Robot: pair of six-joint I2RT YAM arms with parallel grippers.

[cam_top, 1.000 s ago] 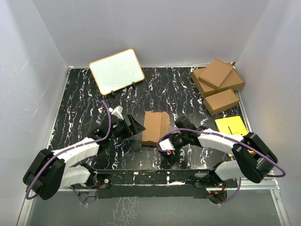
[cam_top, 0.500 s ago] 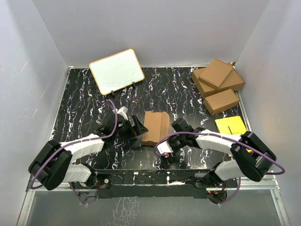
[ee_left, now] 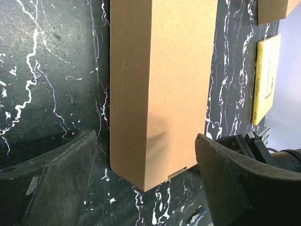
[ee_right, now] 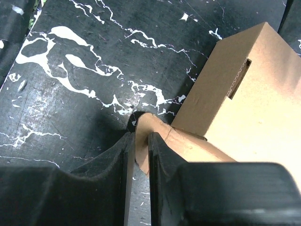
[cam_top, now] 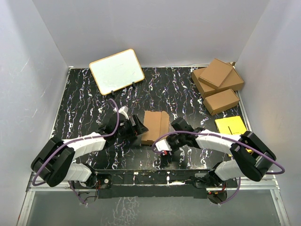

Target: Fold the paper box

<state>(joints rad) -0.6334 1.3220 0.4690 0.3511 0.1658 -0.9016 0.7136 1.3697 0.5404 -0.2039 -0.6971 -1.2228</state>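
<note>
The paper box [cam_top: 155,127] is a long brown carton lying flat at the middle of the black marbled table. In the left wrist view the paper box [ee_left: 160,80] has its near end between my wide-apart fingers [ee_left: 56,183], which do not touch it. My left gripper [cam_top: 136,128] is open at the box's left side. My right gripper [cam_top: 162,146] is at the box's near right corner. In the right wrist view my right gripper [ee_right: 139,146] is shut on a rounded flap tab [ee_right: 143,136] that sticks out of the box's end [ee_right: 244,108].
A white board [cam_top: 116,70] leans at the back left. Three larger brown cartons [cam_top: 217,84] are stacked at the back right. A yellow sheet [cam_top: 231,125] lies in front of them, and the yellow sheet [ee_left: 265,80] also shows in the left wrist view.
My right gripper has closed onto the box's flap tab. My left gripper has lowered a little at the box's left side, still open.
</note>
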